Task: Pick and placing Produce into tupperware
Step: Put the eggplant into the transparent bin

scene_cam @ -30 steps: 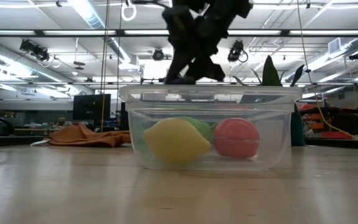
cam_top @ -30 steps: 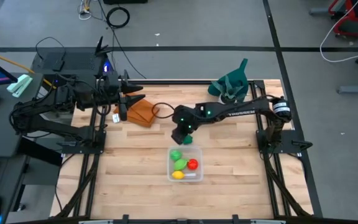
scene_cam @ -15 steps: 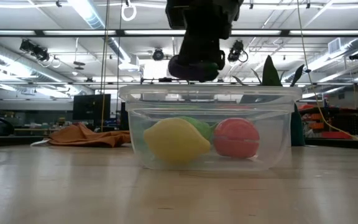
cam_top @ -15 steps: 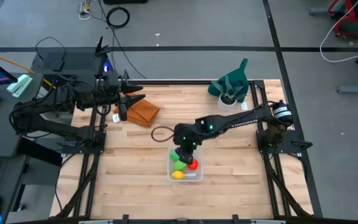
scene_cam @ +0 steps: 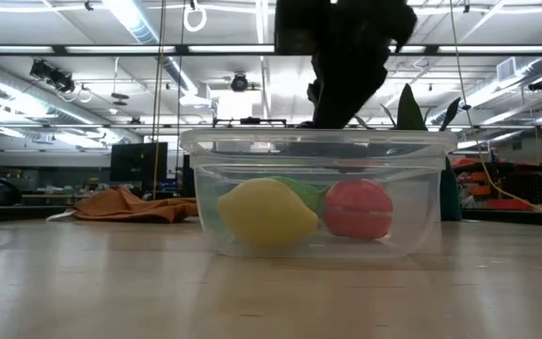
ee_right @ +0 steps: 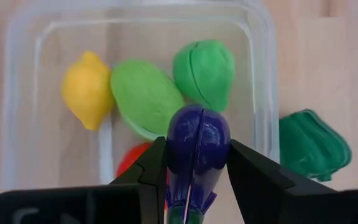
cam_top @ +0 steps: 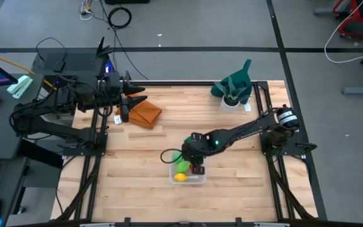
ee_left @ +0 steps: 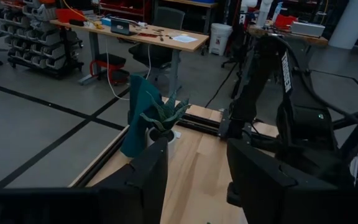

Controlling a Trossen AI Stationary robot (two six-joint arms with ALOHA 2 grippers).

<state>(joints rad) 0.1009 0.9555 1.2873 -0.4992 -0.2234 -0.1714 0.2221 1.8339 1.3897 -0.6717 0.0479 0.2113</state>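
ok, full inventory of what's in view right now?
clear square plastic tub: 1, see-through, table's front centre
yellow toy lemon: 1, in tub
light green toy produce: 2, in tub
red toy fruit: 1, in tub
purple toy eggplant: 1, in right gripper, above tub
dark green toy vegetable: 1, on table outside tub wall
orange-brown cloth: 1, rear left
dark green cloth with white cup: 1, rear right
right gripper: over tub
left gripper: rear left, waiting

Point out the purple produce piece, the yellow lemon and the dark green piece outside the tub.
purple produce piece (ee_right: pixel 197 138), right wrist view, its rounded body between the fingers
yellow lemon (ee_right: pixel 87 89), right wrist view, middle of its body
dark green piece (ee_right: pixel 312 144), right wrist view, its ridged top
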